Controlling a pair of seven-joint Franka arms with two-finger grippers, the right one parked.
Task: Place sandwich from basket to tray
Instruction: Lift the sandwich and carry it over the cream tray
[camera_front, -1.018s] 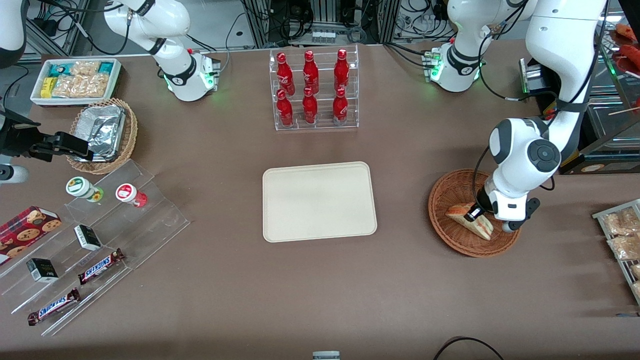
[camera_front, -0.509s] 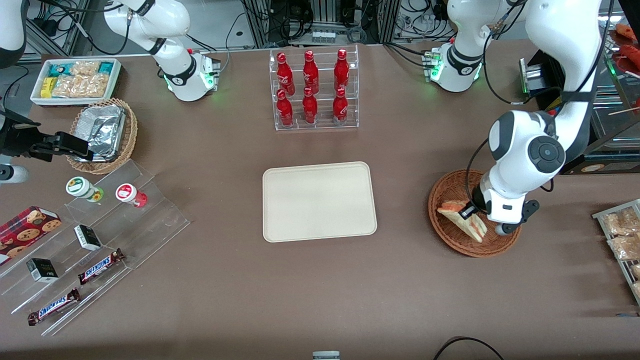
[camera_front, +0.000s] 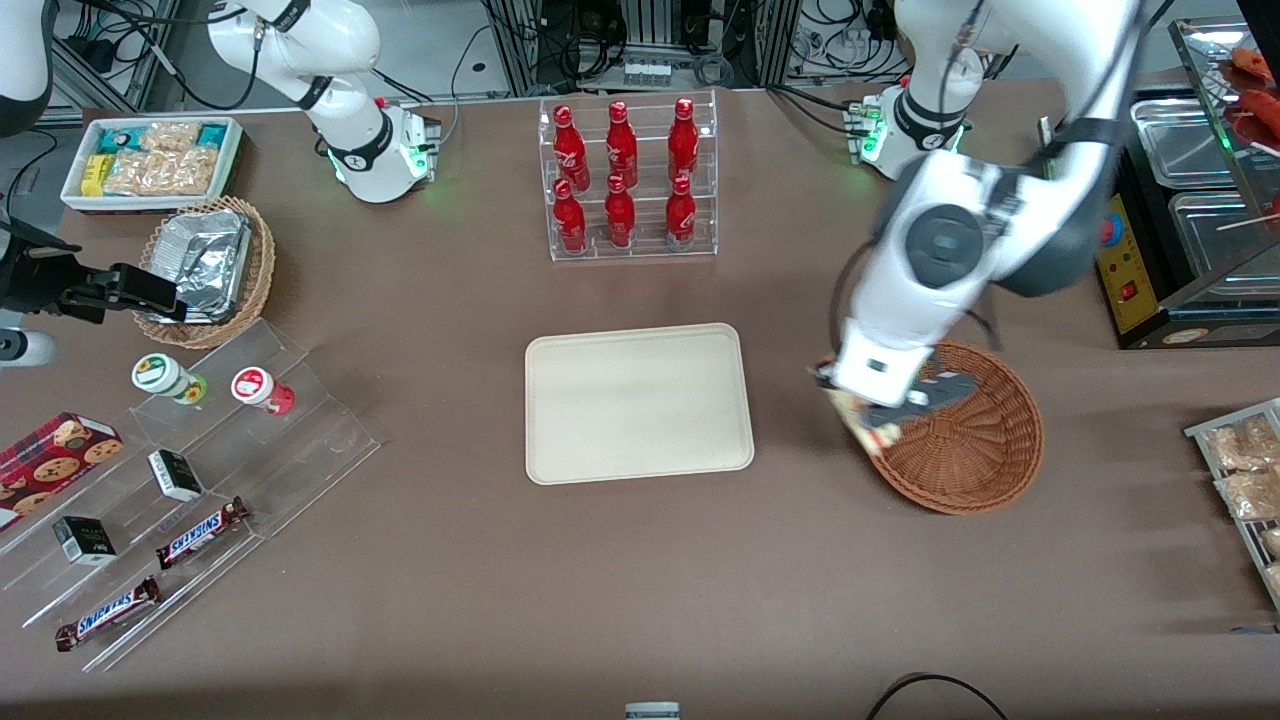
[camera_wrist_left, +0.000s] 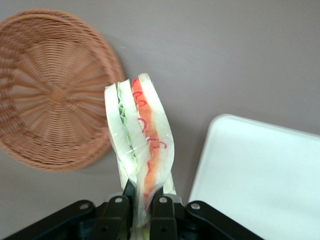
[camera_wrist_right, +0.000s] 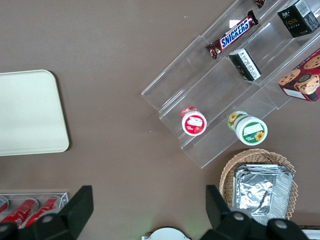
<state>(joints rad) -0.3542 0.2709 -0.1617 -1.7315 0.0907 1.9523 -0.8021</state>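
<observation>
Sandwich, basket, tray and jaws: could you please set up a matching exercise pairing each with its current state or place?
Things:
1. sandwich
2. basket
3. tray
4. gripper

States:
A. lies flat on the table with nothing on it
B. held in the air, clear of the wicker
C. jaws shut on the wedge, over the basket's rim on the tray's side
D. holds nothing inside

Pairs: 1-B, 2-D, 3-A, 4-C

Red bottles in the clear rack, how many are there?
6. They stand in the rack, farther from the front camera than the tray: three on the upper step, three on the lower step. None looks hidden. The tool holds the sandwich beside the basket.
</observation>
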